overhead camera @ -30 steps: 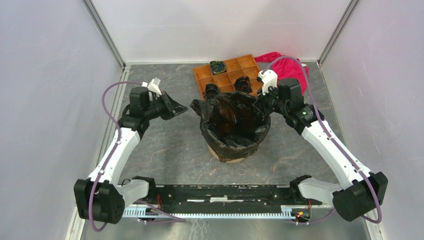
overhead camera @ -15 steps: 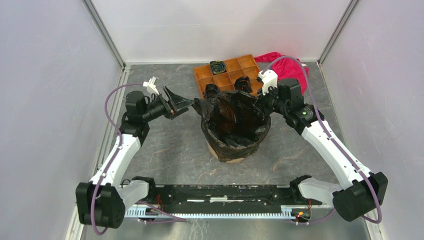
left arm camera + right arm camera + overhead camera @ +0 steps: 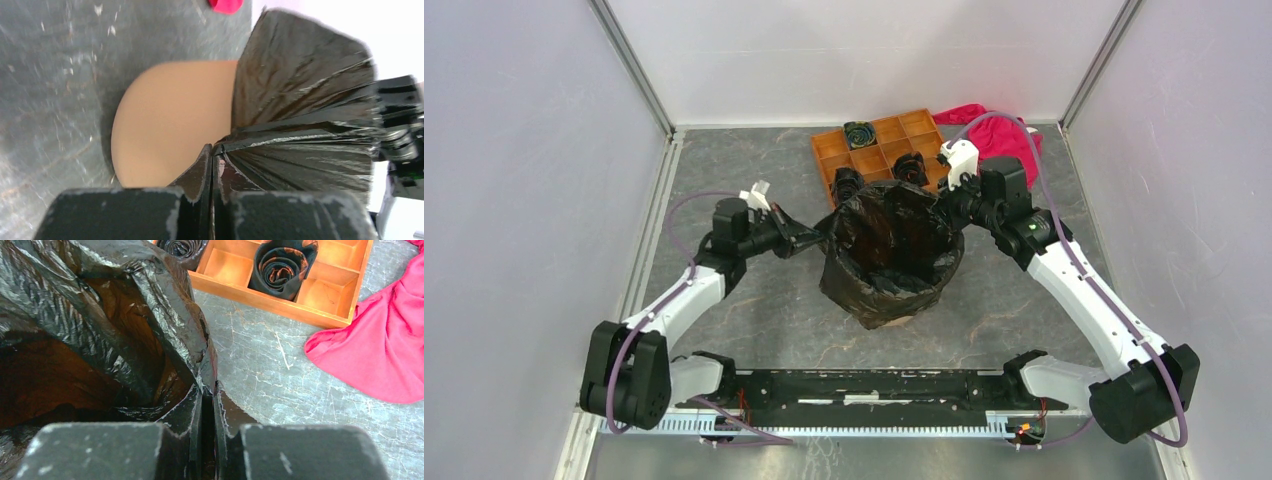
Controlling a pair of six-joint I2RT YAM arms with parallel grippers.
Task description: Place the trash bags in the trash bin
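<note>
A mottled grey stone-look surface (image 3: 754, 300) carries a round light-orange plastic trash bin (image 3: 170, 125) near its middle. A large, glossy, crinkled black plastic trash bag (image 3: 889, 250) lines the trash bin with its mouth open. The film is folded over the rim and hangs down the outer wall, so the top view shows only a strip of orange at the base. Just beyond the trash bin, on the side away from the arm bases, lies a flat orange compartment tray (image 3: 889, 128). A red cloth (image 3: 1004, 135) lies beyond the trash bin and to its right. Tightly coiled black rolls (image 3: 282, 265) sit in several tray compartments. At the trash bin's left rim the left fingers (image 3: 206, 170) are clenched on a pinch of bag film. At its back-right rim the right fingers (image 3: 200, 405) clamp a fold of the film.
</note>
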